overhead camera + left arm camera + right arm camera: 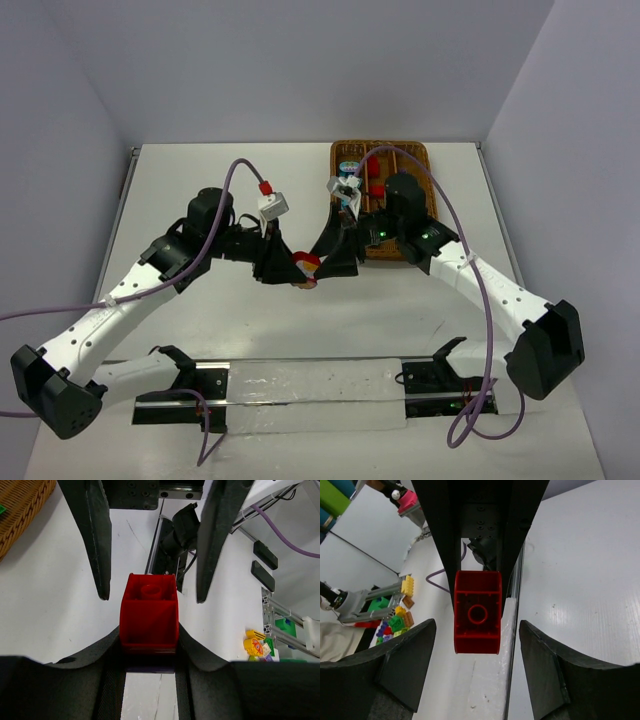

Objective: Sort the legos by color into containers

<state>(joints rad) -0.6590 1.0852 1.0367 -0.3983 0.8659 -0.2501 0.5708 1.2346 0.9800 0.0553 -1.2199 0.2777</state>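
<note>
Grips 1 red lego (pixel 148 615) tight in the left gripper (pixel 298 272) above the middle of the table (pixel 200 180), hollow side facing the right gripper (pixel 476 630), jaws spread wide to either side without touching, nearer of the 2 arms to the wicker tray (pixel 336 150) just behind it.

Bright, even light from above; only soft shadows on the table (pixel 250 180). Wrist views wide-angle, edges stretched, background clutter (pixel 395 620) soft. Focus good on red brick (pixel 149 615), faint sheen on it.

red lego (pixel 148 615) — glossy smooth plastic | tray (pixel 20 505) — rough woven wicker | table (pixel 50 595): matt white, smooth
</note>
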